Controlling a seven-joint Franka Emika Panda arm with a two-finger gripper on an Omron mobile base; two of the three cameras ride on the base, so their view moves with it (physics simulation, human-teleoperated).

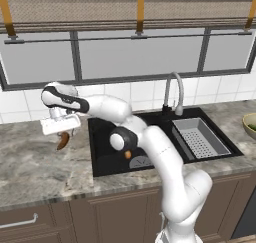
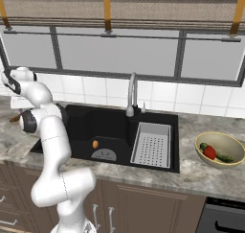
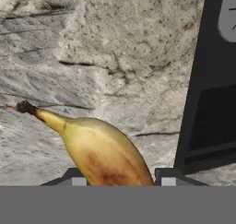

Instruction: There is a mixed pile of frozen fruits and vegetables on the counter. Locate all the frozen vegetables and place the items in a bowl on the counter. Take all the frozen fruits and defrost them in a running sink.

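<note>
My gripper (image 1: 61, 131) hangs low over the counter (image 1: 30, 162) left of the sink (image 1: 106, 159), shut on the brown-orange banana (image 1: 62, 141). In the hand view the banana (image 3: 99, 154) sits between the two finger tips (image 3: 168, 177), stem pointing away over the stone (image 3: 115, 57). A small orange (image 1: 128, 154) lies in the black basin near the drain, also seen from the right (image 2: 95, 144). The tan bowl (image 2: 213, 162) stands on the counter right of the sink, holding a red bell pepper (image 2: 209, 152) and a slim green vegetable (image 2: 223, 157).
A grey perforated tray (image 2: 152, 143) fills the right part of the sink. The curved metal tap (image 1: 172, 93) rises behind the basin. A tiled wall and window run along the back. Wooden cabinets sit below the counter edge.
</note>
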